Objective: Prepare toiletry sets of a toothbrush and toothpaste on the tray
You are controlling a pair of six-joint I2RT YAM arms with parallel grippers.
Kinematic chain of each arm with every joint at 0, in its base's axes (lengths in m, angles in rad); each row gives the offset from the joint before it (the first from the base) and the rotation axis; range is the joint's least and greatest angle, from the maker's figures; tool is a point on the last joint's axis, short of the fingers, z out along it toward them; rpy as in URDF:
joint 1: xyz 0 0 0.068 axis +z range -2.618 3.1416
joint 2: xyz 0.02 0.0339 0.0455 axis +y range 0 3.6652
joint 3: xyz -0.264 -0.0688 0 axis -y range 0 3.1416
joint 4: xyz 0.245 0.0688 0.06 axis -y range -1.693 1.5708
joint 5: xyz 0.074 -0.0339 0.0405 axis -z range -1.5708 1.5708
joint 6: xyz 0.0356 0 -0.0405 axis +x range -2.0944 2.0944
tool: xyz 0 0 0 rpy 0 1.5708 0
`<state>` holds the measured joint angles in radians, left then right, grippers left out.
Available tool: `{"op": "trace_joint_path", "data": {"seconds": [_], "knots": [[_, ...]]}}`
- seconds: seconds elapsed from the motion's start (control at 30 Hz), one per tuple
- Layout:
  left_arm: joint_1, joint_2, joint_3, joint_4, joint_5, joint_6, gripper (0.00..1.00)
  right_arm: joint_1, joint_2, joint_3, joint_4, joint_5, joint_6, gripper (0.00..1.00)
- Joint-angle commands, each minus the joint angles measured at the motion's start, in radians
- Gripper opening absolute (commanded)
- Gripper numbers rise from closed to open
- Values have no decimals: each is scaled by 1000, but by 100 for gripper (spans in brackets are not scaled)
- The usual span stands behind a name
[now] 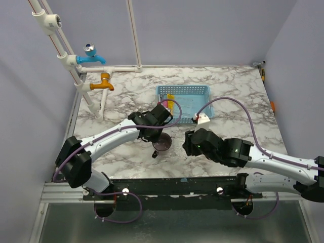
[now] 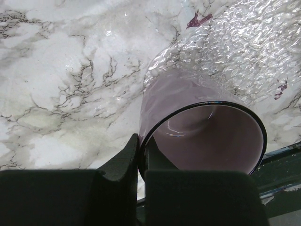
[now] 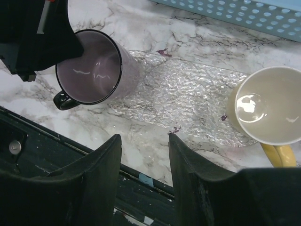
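A mauve cup (image 2: 202,136) (image 3: 96,68) (image 1: 162,144) stands at the left edge of a clear textured tray (image 3: 188,89) (image 2: 244,42). My left gripper (image 2: 142,150) (image 1: 158,132) is shut on the cup's rim, one finger inside and one outside. A cream mug (image 3: 263,106) stands at the tray's right end; my right arm hides it in the top view. My right gripper (image 3: 143,136) (image 1: 189,144) hangs open and empty over the tray's near edge, between the two cups. A yellow toothpaste tube (image 1: 171,98) and a pink one (image 1: 175,107) lie in a blue basket (image 1: 195,91). I cannot make out a toothbrush.
The blue basket sits behind the tray at mid-table. A blue tap (image 1: 92,56) and an orange tap (image 1: 103,82) stick out from white pipes at the back left. The table's dark front rail (image 3: 56,141) runs just below my right fingers.
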<state>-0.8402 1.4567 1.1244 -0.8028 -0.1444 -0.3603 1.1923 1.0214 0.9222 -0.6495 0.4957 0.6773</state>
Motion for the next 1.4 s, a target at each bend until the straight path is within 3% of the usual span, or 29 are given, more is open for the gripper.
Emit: {"op": "trace_joint_path", "data": {"seconds": [0.0,0.67,1.37], "knots": [[-25,37,55,16,-59,3,0,7,11,-26,22,-20,-38,49],[-40,99,35,54,-1,-9,0,9,28,-69,44,-44,-11,50],[-40,64,-17,57,13,-17,0,8,77,-53,40,-46,-1,50]]}}
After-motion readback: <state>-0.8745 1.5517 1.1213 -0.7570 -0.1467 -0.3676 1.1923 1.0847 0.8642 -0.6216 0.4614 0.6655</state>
